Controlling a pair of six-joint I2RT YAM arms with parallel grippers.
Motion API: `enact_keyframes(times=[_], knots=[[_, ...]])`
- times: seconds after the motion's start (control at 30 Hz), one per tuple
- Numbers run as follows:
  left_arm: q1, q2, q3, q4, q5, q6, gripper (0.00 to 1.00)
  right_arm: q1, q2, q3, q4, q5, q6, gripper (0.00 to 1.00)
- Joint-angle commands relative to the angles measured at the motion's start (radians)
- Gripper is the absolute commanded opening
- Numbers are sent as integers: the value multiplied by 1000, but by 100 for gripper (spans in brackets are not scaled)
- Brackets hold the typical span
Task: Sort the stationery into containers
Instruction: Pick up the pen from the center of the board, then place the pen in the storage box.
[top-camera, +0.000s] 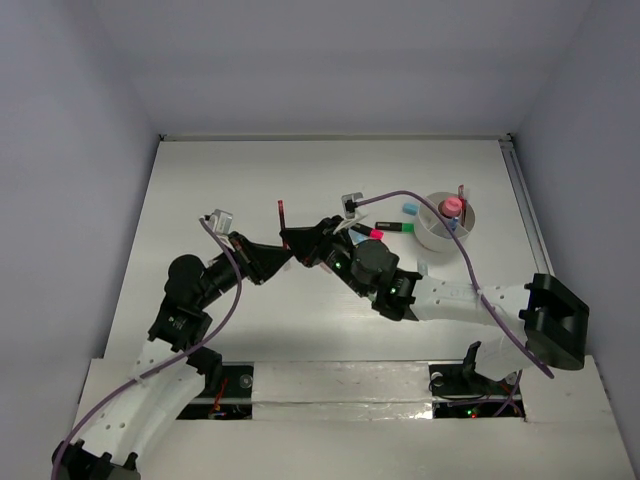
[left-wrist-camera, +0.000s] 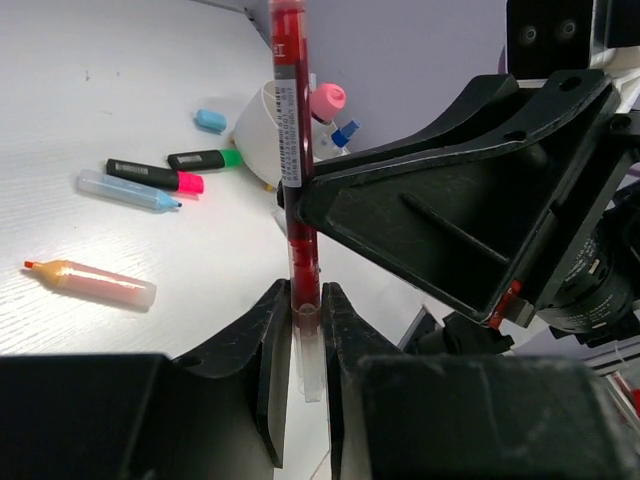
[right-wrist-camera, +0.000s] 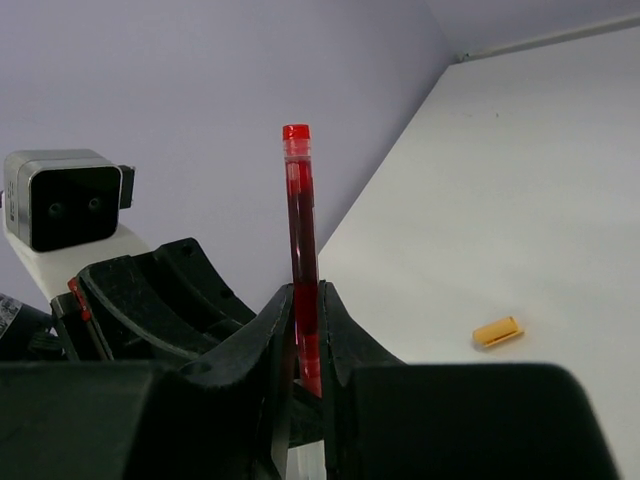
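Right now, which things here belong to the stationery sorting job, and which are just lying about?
Job: red pen, orange marker, blue marker, pink-tipped marker, green-tipped marker, blue marker cap, pink-capped bottle, cup.

Not the job: purple cable, robot wiring; small orange piece, unclear what.

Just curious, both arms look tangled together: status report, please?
Left hand shut on red pen. Right hand shut on same pen. Loose markers lie between hands and cup.
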Motion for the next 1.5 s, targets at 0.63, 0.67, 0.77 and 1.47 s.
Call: enact_keyframes(times=[0.63, 0.67, 0.77, 1.47], knots=[[-17, -19, 161, -274, 0, 212, 0, -122, -115, 415, -776, -279, -283, 97], [-17, -18, 169, -276, 1, 222, 0, -136, -100, 435, -790, -304, -287, 97], [-17, -13, 175, -278, 20, 237, 0, -148, -30, 507, -818, -358, -296, 97], [-17, -19, 161, -264, 64, 243, 0, -176, 98, 571, -728, -460, -227, 52]])
